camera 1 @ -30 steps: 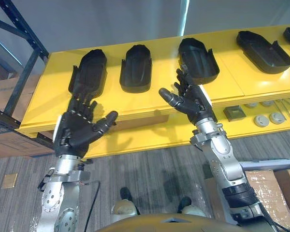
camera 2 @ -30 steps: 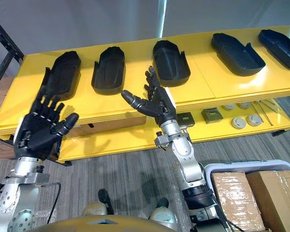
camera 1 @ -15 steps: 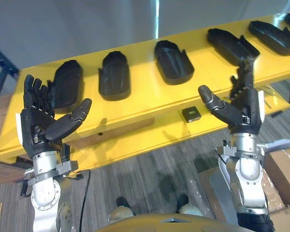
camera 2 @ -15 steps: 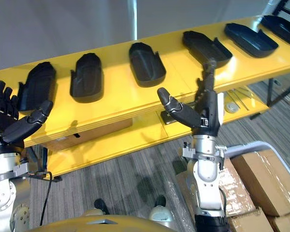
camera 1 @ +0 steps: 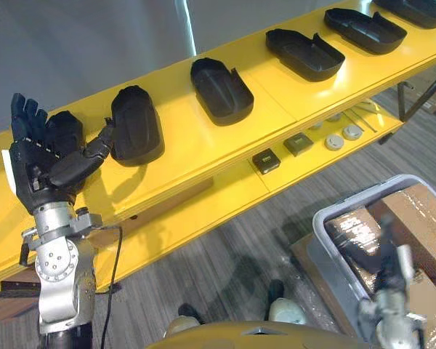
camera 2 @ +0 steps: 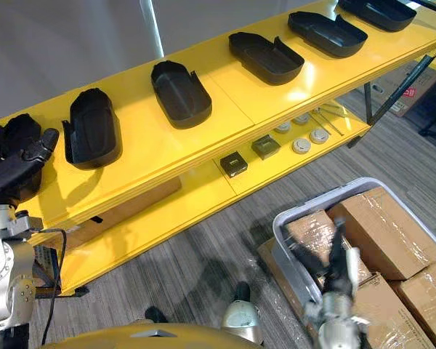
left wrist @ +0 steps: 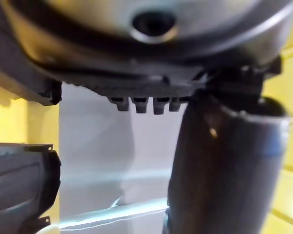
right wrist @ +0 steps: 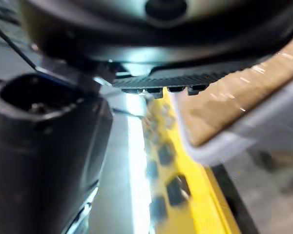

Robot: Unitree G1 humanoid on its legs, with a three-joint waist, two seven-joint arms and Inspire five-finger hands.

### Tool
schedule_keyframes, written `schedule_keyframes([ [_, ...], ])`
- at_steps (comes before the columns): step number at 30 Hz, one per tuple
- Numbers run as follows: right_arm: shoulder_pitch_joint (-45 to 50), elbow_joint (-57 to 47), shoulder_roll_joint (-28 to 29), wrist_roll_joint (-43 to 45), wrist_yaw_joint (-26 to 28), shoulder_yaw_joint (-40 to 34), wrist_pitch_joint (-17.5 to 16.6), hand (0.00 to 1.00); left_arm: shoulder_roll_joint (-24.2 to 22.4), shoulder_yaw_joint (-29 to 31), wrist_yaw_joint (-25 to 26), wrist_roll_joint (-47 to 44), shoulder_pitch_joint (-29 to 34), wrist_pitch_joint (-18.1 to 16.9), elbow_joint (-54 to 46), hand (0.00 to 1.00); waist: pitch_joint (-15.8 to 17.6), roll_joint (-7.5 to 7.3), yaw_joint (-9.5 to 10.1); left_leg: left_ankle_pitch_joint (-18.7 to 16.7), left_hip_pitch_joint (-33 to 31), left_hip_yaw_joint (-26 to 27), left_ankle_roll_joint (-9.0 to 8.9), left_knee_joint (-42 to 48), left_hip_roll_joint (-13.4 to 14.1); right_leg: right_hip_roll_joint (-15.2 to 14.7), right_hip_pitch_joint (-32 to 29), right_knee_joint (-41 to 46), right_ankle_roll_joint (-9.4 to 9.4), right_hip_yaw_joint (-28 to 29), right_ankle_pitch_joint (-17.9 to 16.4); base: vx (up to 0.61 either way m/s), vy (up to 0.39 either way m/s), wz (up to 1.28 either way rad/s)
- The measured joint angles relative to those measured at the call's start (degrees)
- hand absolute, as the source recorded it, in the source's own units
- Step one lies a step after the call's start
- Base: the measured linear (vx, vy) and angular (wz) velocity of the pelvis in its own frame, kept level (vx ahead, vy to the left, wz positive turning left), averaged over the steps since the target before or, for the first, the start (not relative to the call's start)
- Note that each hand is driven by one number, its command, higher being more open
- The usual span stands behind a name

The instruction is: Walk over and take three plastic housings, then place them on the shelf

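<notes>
Several black plastic housings lie in a row, hollow side up, on the top board of a yellow shelf [camera 1: 275, 98]: one [camera 1: 136, 123] nearest the left end, another [camera 1: 219, 91] beside it, a third [camera 1: 305, 53] further right. My left hand [camera 1: 40, 163] is raised in front of the shelf's left end, open and holding nothing, partly covering one more housing [camera 1: 64, 129]. My right hand [camera 2: 338, 260] hangs low, away from the shelf, fingers straight and pointing up in front of a grey bin. It holds nothing.
A grey bin [camera 1: 321, 227] of wrapped cardboard boxes [camera 2: 384, 227] stands on the carpet at the lower right. The yellow lower board [camera 1: 225, 195] carries small black blocks [camera 1: 265, 161] and round discs [camera 1: 351, 132]. A grey wall rises behind the shelf.
The camera has swung, so the shelf now runs slantwise. My right arm has dropped from in front of the shelf down to the bin. The left hand stays raised and open.
</notes>
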Motion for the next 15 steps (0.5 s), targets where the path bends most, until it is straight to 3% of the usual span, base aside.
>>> schedule_keyframes([
  [5, -1.8, 7.6, 0.0, -0.7, 1.1, 5.8, -0.1, 1.00, 3.3, -0.6, 1.5, 0.4, -5.6, 0.5, 4.2, 1.00, 1.7, 0.10, 0.15, -0.7, -3.8, -1.3, 0.60, 2.1, -0.2, -1.4, -3.5, 2.7, -0.05, -0.5, -0.2, -0.06, 0.025, 0.12],
  [10, -6.3, 15.9, -0.5, -0.7, 0.9, 6.1, 0.0, 1.00, 8.8, -3.7, 1.6, 0.4, -12.1, 0.8, 8.2, 1.00, 5.4, -1.84, 0.26, -0.6, -7.3, -3.4, 1.08, 4.7, -0.2, -3.2, -6.7, 7.1, -0.04, -1.5, -1.1, -0.04, 0.022, 0.17],
  [15, -8.7, 22.5, -2.4, -0.4, 1.0, 9.1, 2.2, 1.00, 11.8, -6.9, 0.1, 0.2, -19.5, 1.8, 13.4, 1.00, 8.2, -2.53, 0.37, -1.2, -10.4, -4.7, 2.00, 6.3, -1.1, -5.3, -9.9, 10.9, 0.29, -1.8, -2.2, -0.03, 0.025, 0.16],
])
